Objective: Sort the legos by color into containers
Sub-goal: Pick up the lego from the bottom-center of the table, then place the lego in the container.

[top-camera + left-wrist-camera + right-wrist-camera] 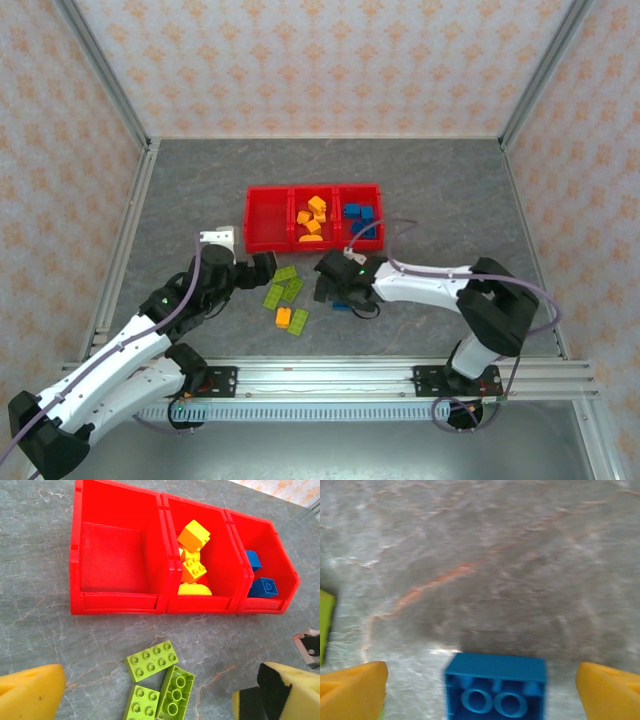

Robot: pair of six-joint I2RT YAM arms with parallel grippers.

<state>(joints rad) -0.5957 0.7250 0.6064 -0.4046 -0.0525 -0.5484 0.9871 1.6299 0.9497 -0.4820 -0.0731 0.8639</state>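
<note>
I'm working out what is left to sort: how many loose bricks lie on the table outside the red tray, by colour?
lime green bricks: 4
orange brick: 1
blue brick: 1
Total: 6

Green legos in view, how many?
4. Three green legos cluster on the table in front of the red tray; the fourth lies nearer the arms beside an orange brick. Others may hide under the arms.
</note>
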